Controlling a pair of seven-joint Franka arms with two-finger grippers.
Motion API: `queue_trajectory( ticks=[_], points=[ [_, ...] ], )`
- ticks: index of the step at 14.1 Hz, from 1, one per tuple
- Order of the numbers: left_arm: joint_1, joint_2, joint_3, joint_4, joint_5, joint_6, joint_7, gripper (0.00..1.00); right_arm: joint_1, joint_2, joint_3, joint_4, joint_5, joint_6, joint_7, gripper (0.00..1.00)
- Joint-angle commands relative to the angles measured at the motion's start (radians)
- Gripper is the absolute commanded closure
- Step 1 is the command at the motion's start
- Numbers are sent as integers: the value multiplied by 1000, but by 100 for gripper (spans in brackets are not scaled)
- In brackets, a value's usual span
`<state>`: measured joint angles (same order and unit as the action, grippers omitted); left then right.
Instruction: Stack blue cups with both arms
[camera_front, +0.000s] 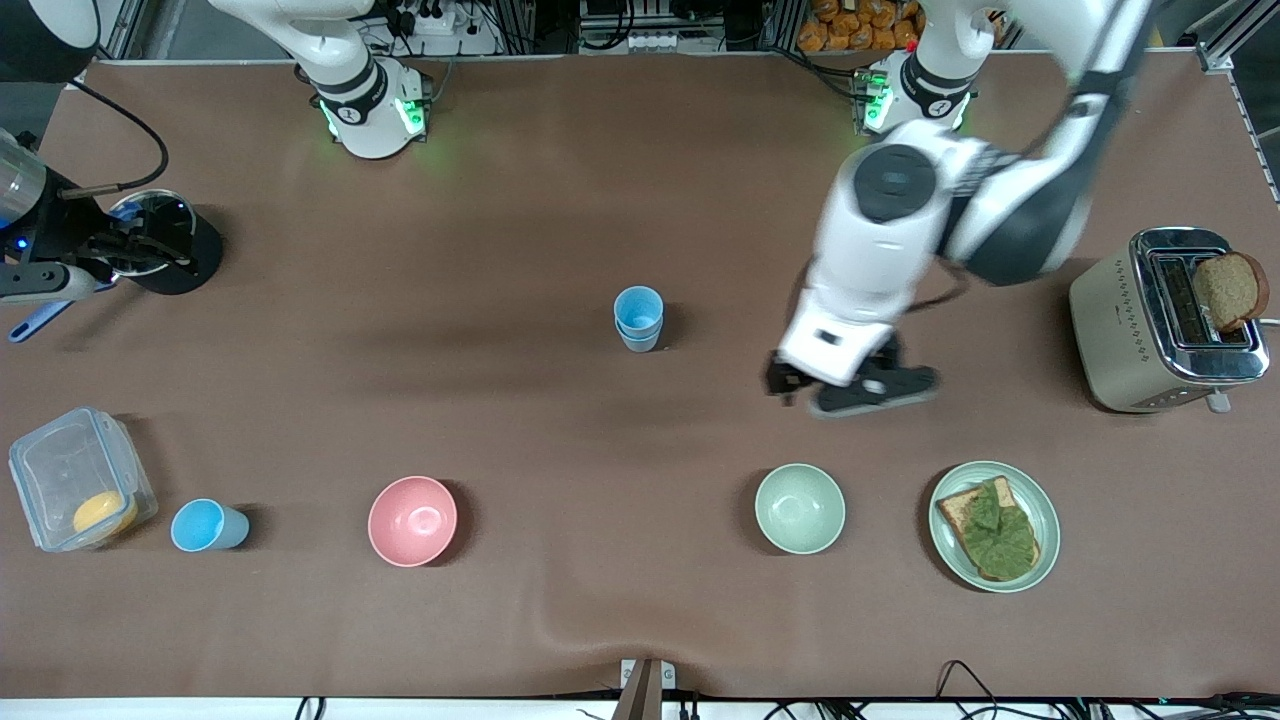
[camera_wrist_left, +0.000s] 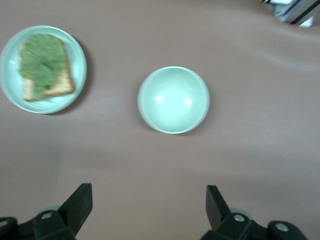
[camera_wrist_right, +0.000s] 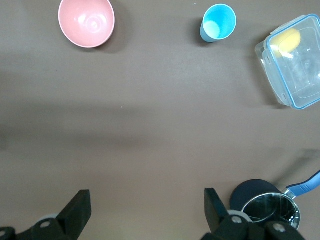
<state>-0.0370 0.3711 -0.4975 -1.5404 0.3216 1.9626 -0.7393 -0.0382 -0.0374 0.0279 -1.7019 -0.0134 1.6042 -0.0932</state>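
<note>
Blue cups (camera_front: 638, 318) are seen nested at mid-table, level with the empty, spread left gripper (camera_front: 850, 385), so stacking appears done there. A third cup (camera_front: 207, 526) remains well clear of the open right gripper (camera_wrist_right: 145, 212); fetching it is judged next.

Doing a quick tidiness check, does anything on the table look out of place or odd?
One blue cup stands alone beside the plastic container, apart from the stacked blue cups mid-table. Nothing spilled or tipped.
</note>
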Motion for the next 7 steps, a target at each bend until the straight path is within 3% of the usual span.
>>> queue_trajectory(
  ticks=[1,4,7],
  points=[
    [138,-75,-15,73,-135,-187,225,0,-22,-6,14,-8,12,-3,-13,0],
    [175,-98,26,106,-159,-246,331,0,-22,-6,14,-8,12,-3,-13,0],
    [68,-136,230,95,-179,-304,415,0,-22,-7,14,-8,13,-3,-13,0]
  ],
)
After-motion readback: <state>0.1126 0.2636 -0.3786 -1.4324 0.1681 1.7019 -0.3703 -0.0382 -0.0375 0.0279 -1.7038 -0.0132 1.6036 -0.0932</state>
